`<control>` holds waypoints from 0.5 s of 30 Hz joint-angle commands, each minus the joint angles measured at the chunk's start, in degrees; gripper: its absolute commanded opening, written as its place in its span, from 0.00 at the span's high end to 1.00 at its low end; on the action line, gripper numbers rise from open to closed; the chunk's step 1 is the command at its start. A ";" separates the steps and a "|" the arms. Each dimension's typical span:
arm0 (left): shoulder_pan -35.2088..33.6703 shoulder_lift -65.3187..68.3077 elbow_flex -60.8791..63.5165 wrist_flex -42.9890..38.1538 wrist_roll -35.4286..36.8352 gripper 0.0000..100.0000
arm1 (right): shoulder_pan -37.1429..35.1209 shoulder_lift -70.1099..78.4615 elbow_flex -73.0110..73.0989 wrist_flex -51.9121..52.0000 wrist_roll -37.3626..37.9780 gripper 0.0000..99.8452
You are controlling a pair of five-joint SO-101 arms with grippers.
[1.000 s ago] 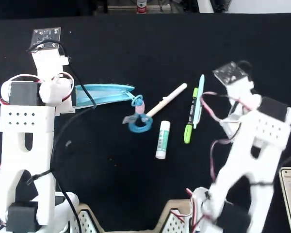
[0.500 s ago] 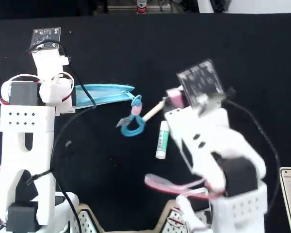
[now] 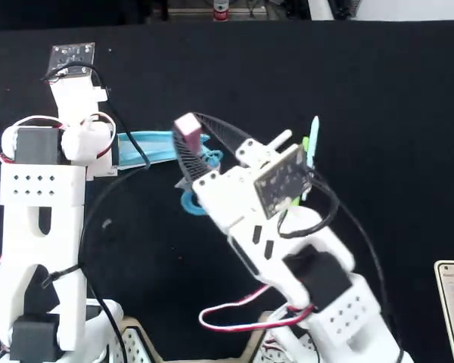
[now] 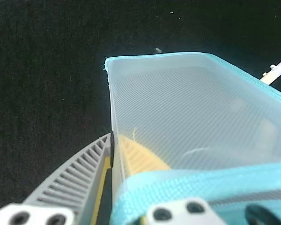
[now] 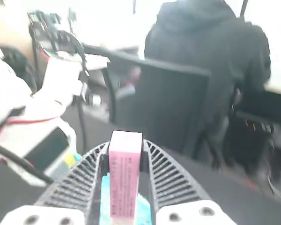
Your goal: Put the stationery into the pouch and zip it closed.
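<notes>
R pincer (image 5: 125, 149) is clamped on the pink eraser (image 3: 186, 128), up over the pouch (image 3: 155, 147) end. L pincer (image 4: 113, 159) pinches the pouch edge. Eraser's prob. light, stiff, grippy; mesh looks floppy, so you grip its rim.

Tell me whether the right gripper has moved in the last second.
Yes. The right gripper, shut on the pink eraser, swung left in the high view, from right of the blue pen to the pouch.

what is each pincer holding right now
left pincer: closed on the pouch
right pincer: closed on the pink eraser
</notes>
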 commanded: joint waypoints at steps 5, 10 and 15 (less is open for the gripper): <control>-0.48 0.53 1.80 0.44 0.79 0.97 | -2.81 -0.92 12.70 -29.27 -0.35 0.99; -0.48 0.53 1.80 0.44 0.79 0.97 | -2.99 -0.84 20.00 -40.53 -0.44 0.99; -0.48 0.53 1.80 0.44 0.79 0.97 | -2.99 -0.84 22.64 -41.93 -0.70 0.99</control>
